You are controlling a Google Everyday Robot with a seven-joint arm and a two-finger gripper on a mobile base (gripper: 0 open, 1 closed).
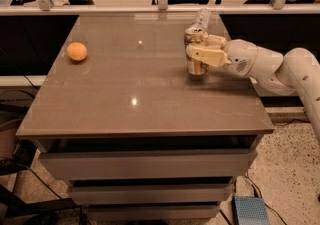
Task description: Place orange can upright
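Observation:
The orange can [196, 66] is held upright just above the brown table [135, 89], near its right edge, shiny orange-gold with a silver top. My gripper [201, 54] reaches in from the right on a white arm [270, 66] and its cream fingers [207, 57] are shut around the can's middle. The can's base appears to be just above the tabletop.
A round orange fruit [77, 51] lies at the table's left side. A clear plastic water bottle [201, 18] lies behind the can at the far edge. A glass rail with metal posts runs along the back. Drawers sit below the tabletop.

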